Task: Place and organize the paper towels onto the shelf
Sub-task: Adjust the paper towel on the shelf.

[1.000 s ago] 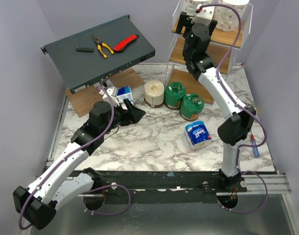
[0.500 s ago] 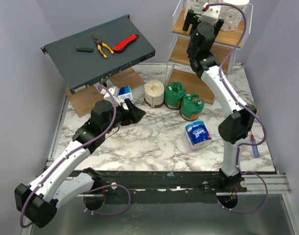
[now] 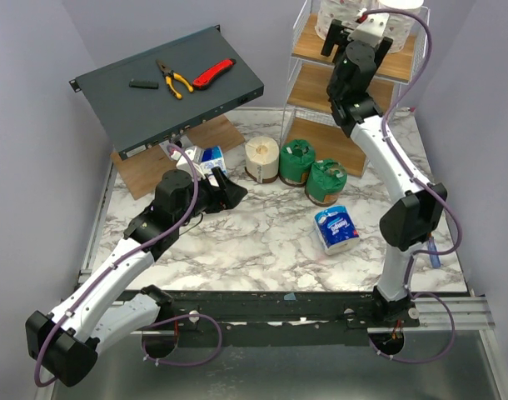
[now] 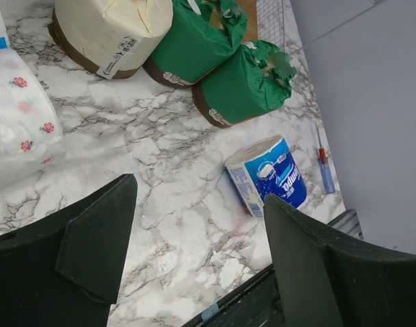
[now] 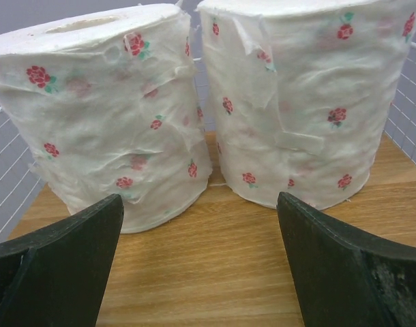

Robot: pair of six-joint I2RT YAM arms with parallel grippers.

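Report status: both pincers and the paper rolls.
Right pincer open, empty, facing two flowered rolls on shelf top board. Left pincer open, empty, beside third flowered roll on table. Cream roll, green rolls, blue pack waiting; no obstruction seen.

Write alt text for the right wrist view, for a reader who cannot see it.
Two white paper towel rolls with small red rose print, the left roll and the right roll, stand upright side by side on a light wooden shelf board. The open right gripper holds nothing; its dark fingers frame the lower corners.
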